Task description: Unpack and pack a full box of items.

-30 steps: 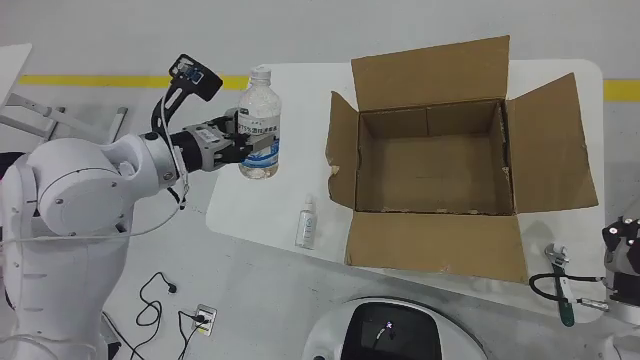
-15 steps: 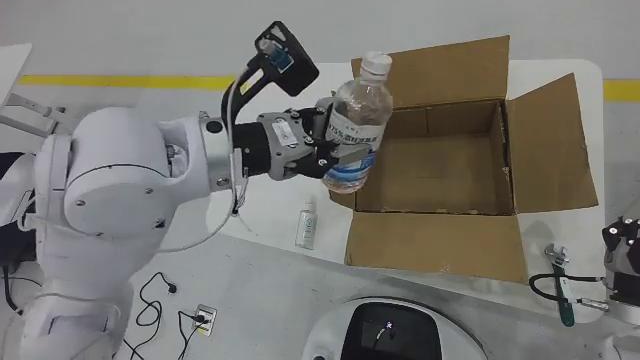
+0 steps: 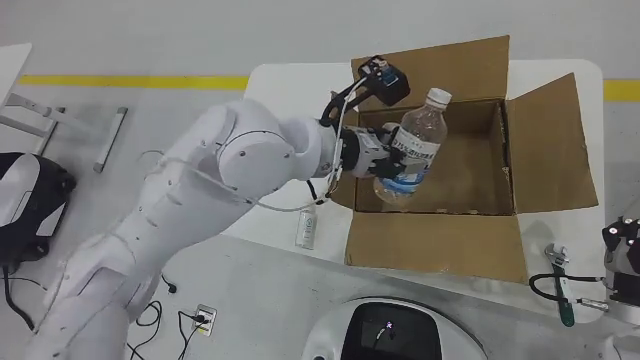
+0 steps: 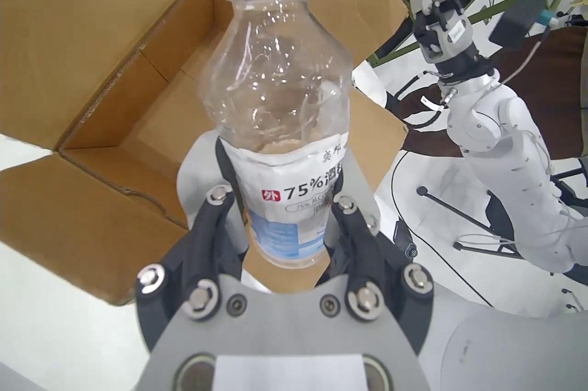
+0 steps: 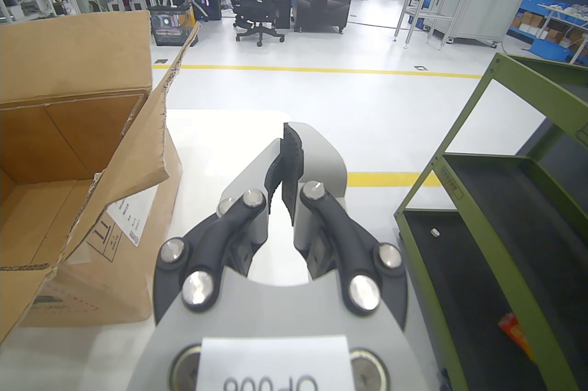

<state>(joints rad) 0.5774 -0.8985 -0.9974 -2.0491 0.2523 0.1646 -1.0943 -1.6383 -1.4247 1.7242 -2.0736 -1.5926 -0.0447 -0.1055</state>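
L gripper [image 3: 383, 156] has swung the clear alcohol bottle [image 3: 412, 148] from beside the table's edge to above the cardboard box [image 3: 430, 72]; fingers pinch its labelled lower half, cap tilted away from the wrist; box floor sits just below the hand, so lower-and-release looks next; small white spray bottle [image 3: 307, 228] lies behind the hand, outside the box, prob. next; R gripper [image 5: 285, 170] pressed together, holding nothing.

One box [image 3: 430, 75], two bottles, two grippers, one table [image 3: 290, 90].
Of the bottles, one large clear bottle [image 3: 418, 132] is clasped in the left gripper [image 3: 396, 155]; one small white bottle [image 3: 307, 228] sits apart, back beside that gripper's arm. The right gripper [image 5: 287, 167] is the second.
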